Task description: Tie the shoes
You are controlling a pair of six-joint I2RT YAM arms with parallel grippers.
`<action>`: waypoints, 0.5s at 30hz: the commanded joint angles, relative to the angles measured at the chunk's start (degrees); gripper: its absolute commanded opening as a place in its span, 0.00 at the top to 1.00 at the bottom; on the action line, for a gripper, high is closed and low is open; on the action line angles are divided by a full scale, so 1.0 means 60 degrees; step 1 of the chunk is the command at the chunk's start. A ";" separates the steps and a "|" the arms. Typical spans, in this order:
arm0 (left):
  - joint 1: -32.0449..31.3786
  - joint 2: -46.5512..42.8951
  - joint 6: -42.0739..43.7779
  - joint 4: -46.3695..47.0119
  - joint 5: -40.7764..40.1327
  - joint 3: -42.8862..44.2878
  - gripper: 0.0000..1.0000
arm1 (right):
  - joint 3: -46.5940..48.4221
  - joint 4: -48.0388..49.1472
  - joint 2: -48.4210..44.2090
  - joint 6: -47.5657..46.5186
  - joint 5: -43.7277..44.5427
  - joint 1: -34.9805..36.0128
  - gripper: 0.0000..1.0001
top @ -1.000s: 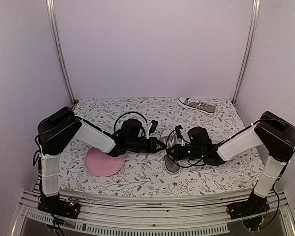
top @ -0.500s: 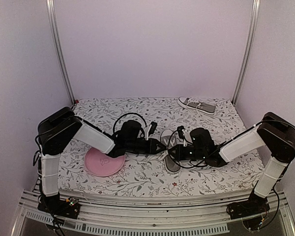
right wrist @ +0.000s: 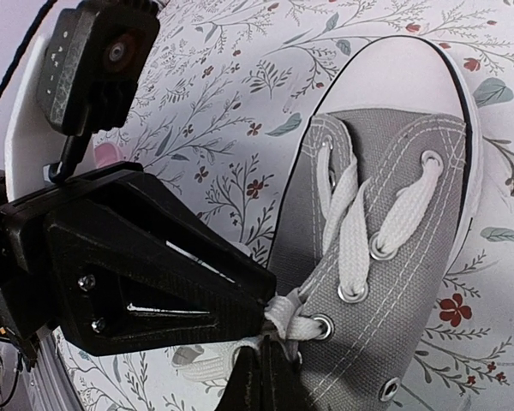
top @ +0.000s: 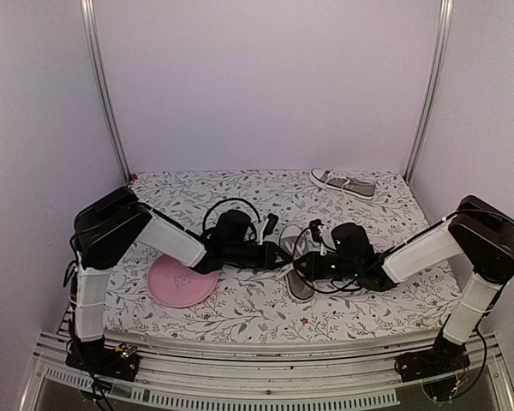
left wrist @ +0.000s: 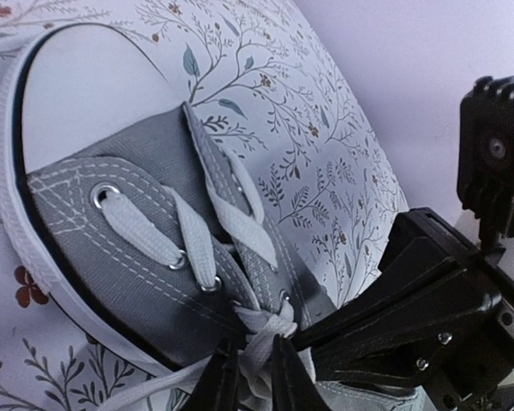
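Note:
One grey shoe [top: 296, 272] with a white toe cap lies mid-table between my two grippers; its toe [left wrist: 86, 94] points away from the left wrist camera. The white lace crosses through the eyelets to a knot [left wrist: 267, 322] at the top eyelets. My left gripper [left wrist: 253, 353] is shut on the lace just below that knot, jaws narrowly apart with the lace filling the gap. My right gripper [right wrist: 264, 358] is shut on the lace at the same knot [right wrist: 288, 318], from the opposite side. The two grippers nearly touch. The other shoe [top: 343, 183] lies at the back right.
A round pink plate [top: 182, 282] lies on the flowered cloth under the left forearm. Black cables loop over both wrists above the shoe. The right gripper's black body [left wrist: 428, 295] fills the left wrist view's lower right.
The left gripper opened a little, shifted right toward the shoe and closed on the lace. The right gripper barely moved, staying shut.

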 commanded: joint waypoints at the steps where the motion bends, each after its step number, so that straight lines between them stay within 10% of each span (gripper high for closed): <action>1: -0.0100 0.0146 0.0047 -0.0159 0.0102 0.0282 0.94 | -0.0200 -0.0095 -0.0310 0.0089 0.0264 -0.0082 0.98; 15: -0.0092 -0.1015 0.0538 -0.0704 -0.0530 0.0150 1.00 | -0.0340 -0.0387 -0.0728 -0.0143 0.0267 -0.0074 0.98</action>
